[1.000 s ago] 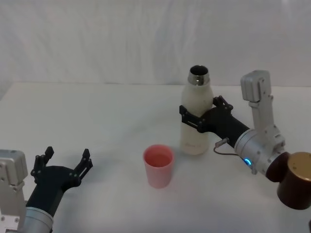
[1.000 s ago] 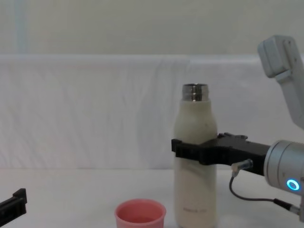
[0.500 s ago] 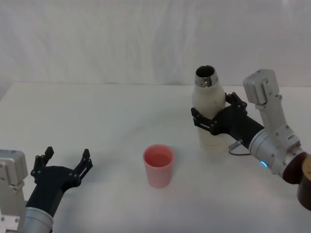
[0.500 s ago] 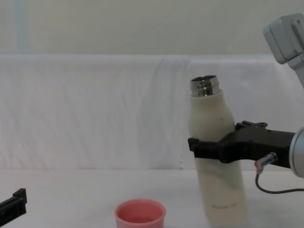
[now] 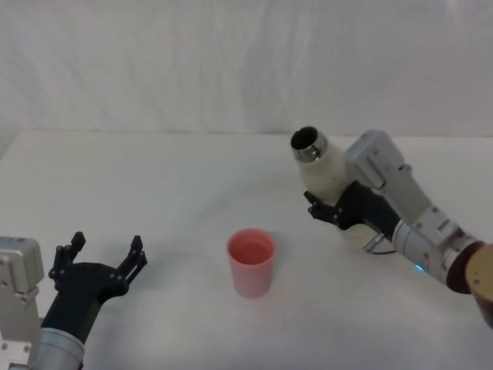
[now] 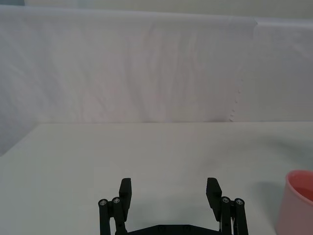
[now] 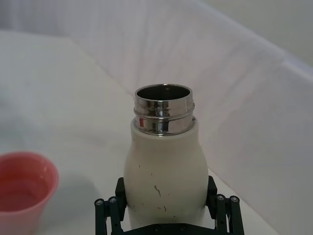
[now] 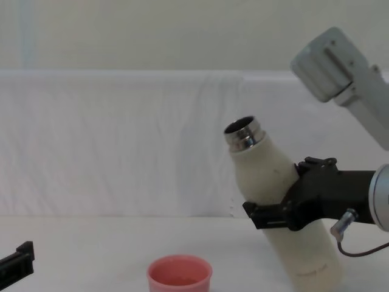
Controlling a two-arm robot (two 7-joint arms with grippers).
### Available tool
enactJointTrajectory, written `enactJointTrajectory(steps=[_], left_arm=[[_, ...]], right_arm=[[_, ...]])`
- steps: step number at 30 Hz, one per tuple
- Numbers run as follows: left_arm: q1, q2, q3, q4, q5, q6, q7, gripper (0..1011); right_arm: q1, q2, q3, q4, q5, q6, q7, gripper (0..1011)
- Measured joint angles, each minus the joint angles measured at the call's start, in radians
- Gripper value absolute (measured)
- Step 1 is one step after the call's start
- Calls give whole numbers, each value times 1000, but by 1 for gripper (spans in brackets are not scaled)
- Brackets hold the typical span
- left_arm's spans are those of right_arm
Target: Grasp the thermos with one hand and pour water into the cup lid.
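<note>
My right gripper (image 5: 333, 206) is shut on the cream-white thermos (image 5: 326, 171), which hangs above the table, tilted with its open steel neck (image 8: 243, 134) pointing left toward the cup lid. The grip sits around the middle of the thermos (image 8: 279, 201), whose body (image 7: 166, 181) rises between the black fingers (image 7: 108, 215). The pink cup lid (image 5: 251, 262) stands upright on the table, left of and below the thermos mouth, also seen as the cup lid (image 8: 180, 278) and the cup lid (image 7: 23, 196). No water is visibly running. My left gripper (image 5: 104, 266) rests open at the near left, also seen as the left gripper (image 6: 170, 193).
A white table (image 5: 169, 185) with a white cloth backdrop behind it. A brown cylindrical part (image 5: 479, 281) of the right arm sits at the right edge. The cup lid (image 6: 297, 200) shows at the edge of the left wrist view.
The right gripper has shifted the thermos slightly right and tilted it so its mouth leans left toward the cup lid. The left gripper and the cup lid have not moved.
</note>
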Motion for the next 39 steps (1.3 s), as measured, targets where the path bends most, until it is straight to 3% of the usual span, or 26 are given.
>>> enactJointTrajectory(steps=[28, 39], left_arm=[[0, 0, 0, 0, 0, 0, 0, 1001], [0, 0, 0, 0, 0, 0, 0, 1001]], right_arm=[[97, 51, -175, -13, -354, 131, 97, 957], [113, 59, -201, -13, -432, 147, 138, 957]])
